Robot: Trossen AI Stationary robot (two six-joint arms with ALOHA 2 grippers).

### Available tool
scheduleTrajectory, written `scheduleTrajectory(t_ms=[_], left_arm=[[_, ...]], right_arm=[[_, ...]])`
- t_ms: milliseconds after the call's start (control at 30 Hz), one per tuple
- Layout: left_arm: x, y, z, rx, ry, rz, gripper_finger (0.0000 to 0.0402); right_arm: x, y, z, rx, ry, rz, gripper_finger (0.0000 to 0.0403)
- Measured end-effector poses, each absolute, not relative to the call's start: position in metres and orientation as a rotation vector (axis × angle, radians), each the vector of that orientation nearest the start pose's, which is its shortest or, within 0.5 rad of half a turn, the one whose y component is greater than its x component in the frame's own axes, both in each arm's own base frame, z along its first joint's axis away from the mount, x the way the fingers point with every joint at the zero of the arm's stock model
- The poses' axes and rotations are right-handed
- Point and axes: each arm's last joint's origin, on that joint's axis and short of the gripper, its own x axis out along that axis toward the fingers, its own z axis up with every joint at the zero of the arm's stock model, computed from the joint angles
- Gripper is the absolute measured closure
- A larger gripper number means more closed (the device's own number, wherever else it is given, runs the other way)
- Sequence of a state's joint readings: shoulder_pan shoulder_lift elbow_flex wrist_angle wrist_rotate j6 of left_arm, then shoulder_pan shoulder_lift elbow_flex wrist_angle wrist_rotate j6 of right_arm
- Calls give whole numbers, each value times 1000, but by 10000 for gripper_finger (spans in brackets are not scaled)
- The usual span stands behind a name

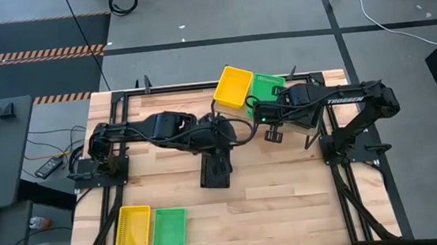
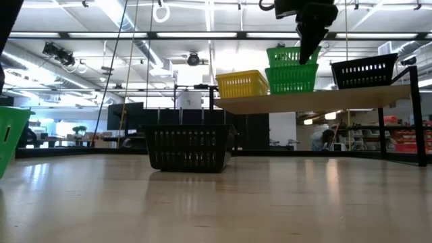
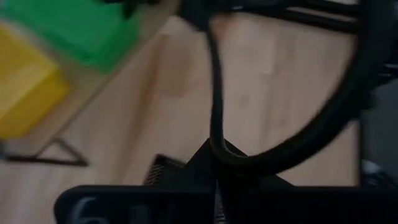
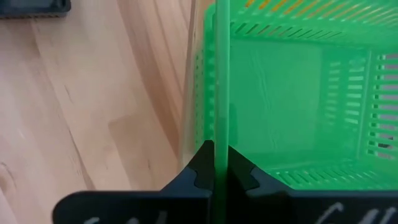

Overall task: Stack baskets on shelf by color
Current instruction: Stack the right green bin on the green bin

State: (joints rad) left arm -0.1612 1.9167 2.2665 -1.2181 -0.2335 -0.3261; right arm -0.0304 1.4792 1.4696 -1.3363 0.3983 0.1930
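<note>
Above the shelf [image 2: 317,101], the TROSSEN-marked right arm's fingers [image 4: 219,163] pinch a green basket [image 4: 298,93].

Overhead, table-level, two wrist cams.

The left wrist view is blurred throughout: a green mesh plastic basket [image 3: 81,28] and a yellow one [image 3: 28,93] at upper left are smears cut by the frame edge, and a thick black cable [image 3: 249,155] loops down the middle. In the low view, a green basket [image 2: 10,138] is cropped at the left edge. From above, the dark arms cover most of the light-wood shelf board [image 1: 333,77] at upper centre.
</note>
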Motion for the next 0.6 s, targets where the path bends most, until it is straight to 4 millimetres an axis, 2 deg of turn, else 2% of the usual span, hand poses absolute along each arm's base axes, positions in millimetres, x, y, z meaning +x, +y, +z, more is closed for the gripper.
scheduleTrajectory(t_ms=[200,600], left_arm=[[381,-58,422,-167,803,100,390],[379,-56,419,-193,833,134,392]], right_arm=[[262,-24,332,-36,1282,-488,388],[262,-25,332,-19,1287,-503,341]])
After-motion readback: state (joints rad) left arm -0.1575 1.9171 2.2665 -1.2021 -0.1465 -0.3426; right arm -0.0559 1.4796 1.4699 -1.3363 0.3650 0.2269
